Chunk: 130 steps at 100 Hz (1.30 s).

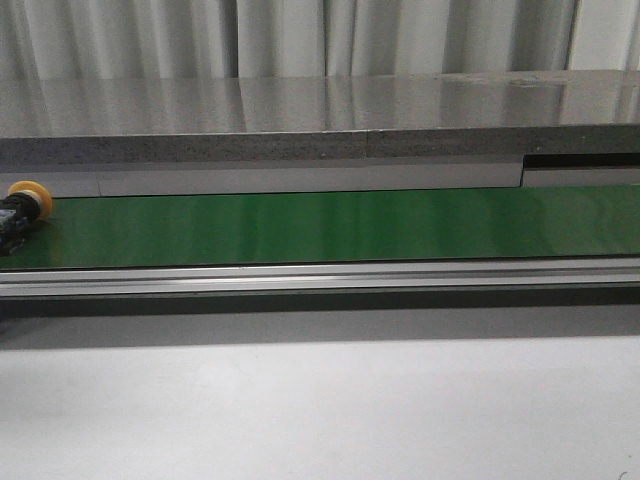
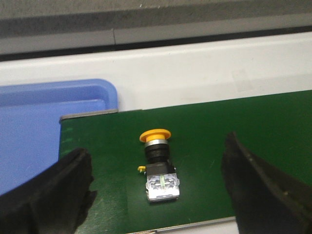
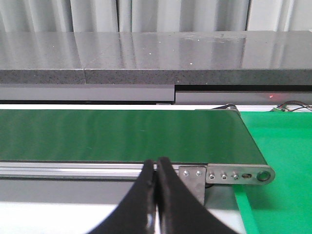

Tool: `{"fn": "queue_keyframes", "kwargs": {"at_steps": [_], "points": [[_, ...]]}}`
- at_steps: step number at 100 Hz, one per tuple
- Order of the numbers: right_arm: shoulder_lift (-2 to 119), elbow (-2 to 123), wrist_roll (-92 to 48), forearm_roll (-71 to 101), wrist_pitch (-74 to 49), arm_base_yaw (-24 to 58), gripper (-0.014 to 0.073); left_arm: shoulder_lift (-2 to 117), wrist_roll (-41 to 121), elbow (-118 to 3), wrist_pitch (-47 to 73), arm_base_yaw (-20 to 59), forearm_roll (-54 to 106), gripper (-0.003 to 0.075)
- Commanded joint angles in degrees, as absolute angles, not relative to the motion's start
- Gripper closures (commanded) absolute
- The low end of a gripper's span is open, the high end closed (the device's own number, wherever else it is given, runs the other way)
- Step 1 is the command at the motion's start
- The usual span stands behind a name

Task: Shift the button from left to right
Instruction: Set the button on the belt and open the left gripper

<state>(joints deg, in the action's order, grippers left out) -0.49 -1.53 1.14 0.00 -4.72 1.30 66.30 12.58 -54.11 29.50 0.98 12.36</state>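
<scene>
In the left wrist view, the left gripper [image 2: 156, 190] stood wide open, its two black fingers [image 2: 53, 195] spread far apart at either side with nothing between them touching either one. Just beyond and between them lay the button [image 2: 157, 163] on its side on the green conveyor belt [image 2: 253, 126], near the belt's end; its yellow-orange head pointed away from the gripper, its black body came next, and its clear contact block with a small green mark lay nearest the fingers. Past the belt's end sat a blue tray [image 2: 44, 122], close beside the belt, and behind both ran a white surface [image 2: 195, 73]. In the right wrist view, the right gripper [image 3: 156, 195] was closed, its dark fingers pressed together and grasping nothing, poised on the near side of the belt's aluminium side rail [image 3: 97, 169]. Beyond that rail the belt ran to its far end roller, with a bright green mat [image 3: 282, 146] alongside. In the front view the button [image 1: 22, 203] showed only at the belt's extreme left edge, partly cut off, and a grey stone-like counter [image 1: 320, 120] stood behind the conveyor before pale curtains [image 1: 300, 35].
</scene>
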Motion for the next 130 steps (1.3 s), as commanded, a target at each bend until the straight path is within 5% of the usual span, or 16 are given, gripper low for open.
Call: {"fn": "queue_keyframes", "kwargs": {"at_steps": [1,51,103,114,130], "points": [[-1.7,-0.6,1.2,-0.8,-0.5,1.0,0.0662,59.8,12.7,-50.3,19.6,2.6,13.4,0.0185],[-1.7,-0.6,1.2,-0.8,-0.5,1.0,0.0662,29.0,12.7,-19.1,4.2,2.8,13.4,0.0185],[-1.7,-0.6,1.2,-0.8,-0.5,1.0,0.0662,20.0,12.7,-14.4,5.3,2.8,13.5,0.0195],[-1.7,-0.6,1.2,-0.8,-0.5,1.0,0.0662,20.0,12.7,-14.4,5.4,2.8,13.5,0.0280],[-1.7,-0.6,1.2,-0.8,-0.5,1.0,0.0662,20.0,12.7,-14.4,5.4,2.8,13.5,0.0519]]}}
